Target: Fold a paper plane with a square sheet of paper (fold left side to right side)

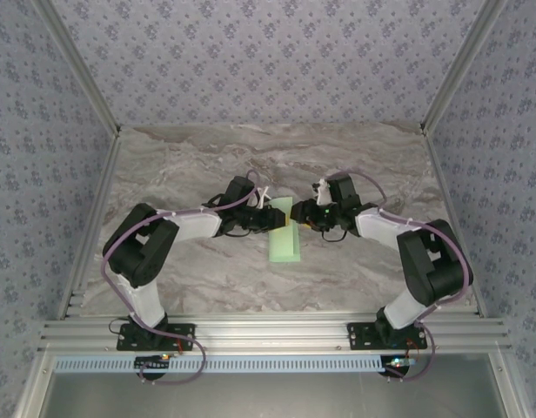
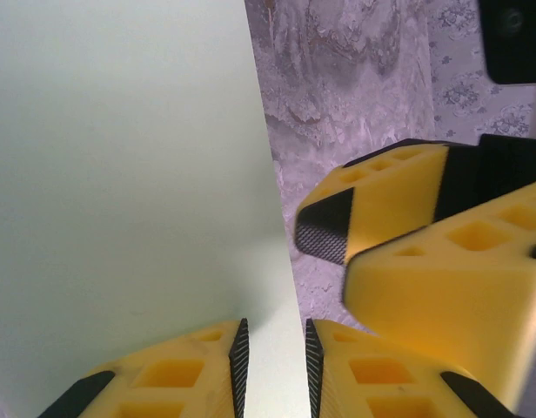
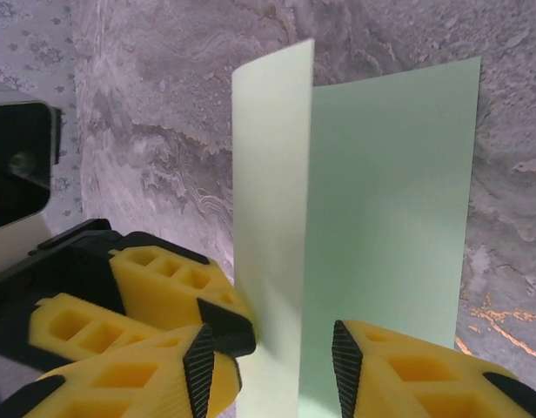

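Closest to your left wrist camera, the left gripper point(image 2: 276, 366) has its pads a narrow gap apart, with an edge of the square sheet of paper point(image 2: 120, 174) running through that gap. The pads do not look pressed onto it (so treat this as bracketing, not a pinch). On your right wrist camera, the right gripper point(image 3: 272, 361) stands wide apart, straddling a flap of the sheet that rises upright while the other half lies flat on the table point(image 3: 137, 131). The left arm's fingertip meets that flap low down, which I judge is what props it up, ready to be carried across. From above, the sheet lies mid-table between both grippers, one arm reaching in from each side. The crease is not yet pressed down.
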Motion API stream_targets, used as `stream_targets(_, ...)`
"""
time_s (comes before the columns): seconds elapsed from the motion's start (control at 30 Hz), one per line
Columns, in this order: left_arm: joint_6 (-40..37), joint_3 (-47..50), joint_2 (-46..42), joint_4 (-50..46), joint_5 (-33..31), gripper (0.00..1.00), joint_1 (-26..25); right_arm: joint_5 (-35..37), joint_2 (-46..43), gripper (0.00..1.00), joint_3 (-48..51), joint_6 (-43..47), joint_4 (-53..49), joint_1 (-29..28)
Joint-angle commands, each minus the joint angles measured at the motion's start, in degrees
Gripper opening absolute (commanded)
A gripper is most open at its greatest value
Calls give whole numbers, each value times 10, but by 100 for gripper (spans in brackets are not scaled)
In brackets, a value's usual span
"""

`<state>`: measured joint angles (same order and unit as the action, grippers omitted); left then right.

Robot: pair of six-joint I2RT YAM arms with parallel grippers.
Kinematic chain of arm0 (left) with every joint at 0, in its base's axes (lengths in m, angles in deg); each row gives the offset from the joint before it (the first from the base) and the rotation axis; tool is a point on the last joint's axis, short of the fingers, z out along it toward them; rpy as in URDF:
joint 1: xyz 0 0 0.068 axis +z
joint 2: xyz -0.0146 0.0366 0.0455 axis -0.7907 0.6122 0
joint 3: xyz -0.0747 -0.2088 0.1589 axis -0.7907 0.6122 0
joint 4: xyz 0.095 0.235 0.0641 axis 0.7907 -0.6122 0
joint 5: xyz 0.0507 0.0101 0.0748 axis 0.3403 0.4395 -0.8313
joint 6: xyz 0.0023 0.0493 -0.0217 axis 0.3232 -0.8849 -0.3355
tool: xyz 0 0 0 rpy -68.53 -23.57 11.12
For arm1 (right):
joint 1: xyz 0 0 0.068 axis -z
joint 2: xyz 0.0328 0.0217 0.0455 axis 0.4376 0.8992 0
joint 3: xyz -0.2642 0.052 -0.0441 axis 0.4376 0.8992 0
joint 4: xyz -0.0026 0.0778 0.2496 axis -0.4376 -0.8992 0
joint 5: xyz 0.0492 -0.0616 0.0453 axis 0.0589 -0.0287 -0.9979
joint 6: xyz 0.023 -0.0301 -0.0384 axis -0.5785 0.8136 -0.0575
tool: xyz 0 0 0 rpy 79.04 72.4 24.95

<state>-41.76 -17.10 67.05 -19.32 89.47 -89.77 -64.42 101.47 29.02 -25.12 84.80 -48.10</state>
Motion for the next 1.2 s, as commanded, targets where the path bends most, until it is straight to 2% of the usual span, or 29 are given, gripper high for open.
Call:
stream_targets(0.0,-8,-14,0,-4,-1,25,-3,-22,22,42,-1,-21,20,-4)
stream_targets(0.1,-10,-13,-6,-7,-4,25,-3,-22,31,35,-1,-23,19,-4)
stream_targets(0.23,-22,-12,-17,-27,-14,26,-2,-11,35,14,-4,-11,3,-4)
stream_targets(0.33,-43,-12,-43,-66,-40,33,-2,14,36,5,-13,8,-31,-4)
stream_targets(0.53,-83,-12,-81,-166,-114,49,2,79,48,4,-42,50,-112,-8)
stream_targets(0.67,-84,-14,-64,-187,-128,56,2,101,62,4,-53,71,-128,-11)
stream_targets(0.97,-65,-49,0,-189,-132,58,-13,108,89,5,-74,80,-136,-19)
stream_targets(1.17,-64,-73,34,-215,-149,52,-20,111,73,12,-67,83,-127,-17)
